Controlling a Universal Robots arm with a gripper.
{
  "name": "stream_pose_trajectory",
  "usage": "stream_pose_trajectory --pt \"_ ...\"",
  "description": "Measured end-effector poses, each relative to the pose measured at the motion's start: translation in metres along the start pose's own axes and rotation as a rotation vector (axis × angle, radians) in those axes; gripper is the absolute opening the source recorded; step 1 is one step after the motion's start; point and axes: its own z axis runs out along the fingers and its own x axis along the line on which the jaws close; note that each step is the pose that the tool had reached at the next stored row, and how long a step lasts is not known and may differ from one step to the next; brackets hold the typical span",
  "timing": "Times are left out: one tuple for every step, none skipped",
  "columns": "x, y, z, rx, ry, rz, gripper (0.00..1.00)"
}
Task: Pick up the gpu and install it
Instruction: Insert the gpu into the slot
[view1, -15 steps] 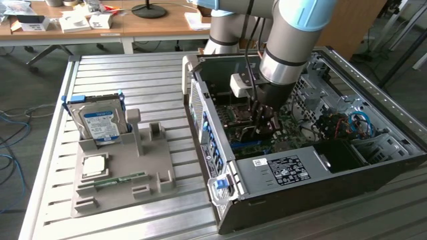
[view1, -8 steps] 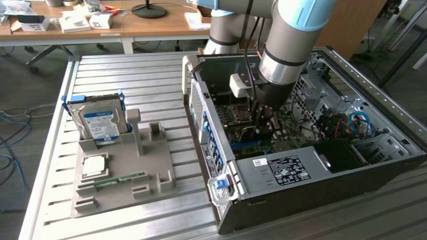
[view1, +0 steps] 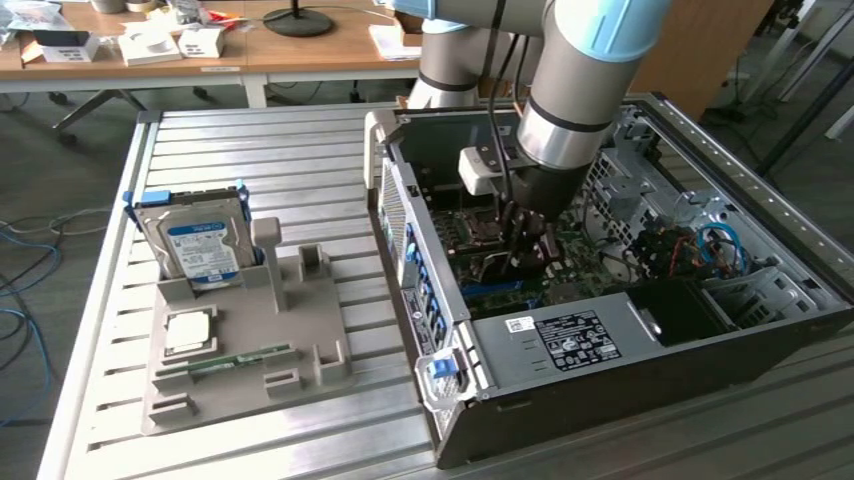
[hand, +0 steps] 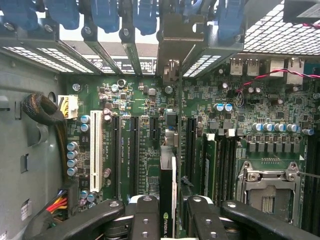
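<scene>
the arm reaches down from the upper middle of the exterior view into the open computer case (view1: 641, 330) at the frame's right, with the jaws (view1: 529, 232) low over the motherboard (view1: 561, 270). in the wrist view the jaws (hand: 172, 212) are clamped on the gpu (hand: 167, 185), a thin dark card seen edge-on, standing upright between the two black fingers (hand: 142, 215) above the green board among the long expansion slots, beside the white slot (hand: 96, 150). at the lower left of the exterior view, a grey holder (view1: 240, 350) on the slatted metal desk (view1: 227, 150) carries the blue-framed hard drive (view1: 198, 240) and a slim green memory stick (view1: 240, 360).
</scene>
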Motion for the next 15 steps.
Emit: stream_pose_trajectory --pt "0.0 0.0 0.0 -0.0001 0.0001 0.0 0.26" --pt "0.0 0.0 0.0001 -0.0001 0.0001 0.0 0.26" --pt "0.0 0.0 0.0004 0.0 -0.0001 0.0 0.26" --pt "0.0 0.0 0.0008 0.0001 -0.0002 0.0 0.26" --pt "0.0 0.0 0.0011 0.0 -0.0001 0.0 0.26" --pt "0.0 0.0 0.0014 0.0 0.0 0.0 0.26" --pt "0.0001 0.0 0.0015 -0.0001 0.0002 0.0 0.26" --pt "0.0001 0.0 0.0017 -0.0001 0.0001 0.0 0.26" --pt "0.0001 0.0 0.0019 0.0 0.0 0.0 0.26" --pt "0.0001 0.0 0.002 0.0 0.0001 0.0 0.26" --pt "0.0001 0.0 0.0023 0.0 -0.0001 0.0 0.26" --pt "0.0001 0.0 0.0025 0.0 -0.0001 0.0 0.26" --pt "0.0001 0.0 0.0024 0.0 0.0 0.0 0.26" --pt "0.0001 0.0 0.0024 -0.0001 0.0 0.0 0.26" --pt "0.0001 0.0 0.0025 0.0 0.0 0.0 0.26"
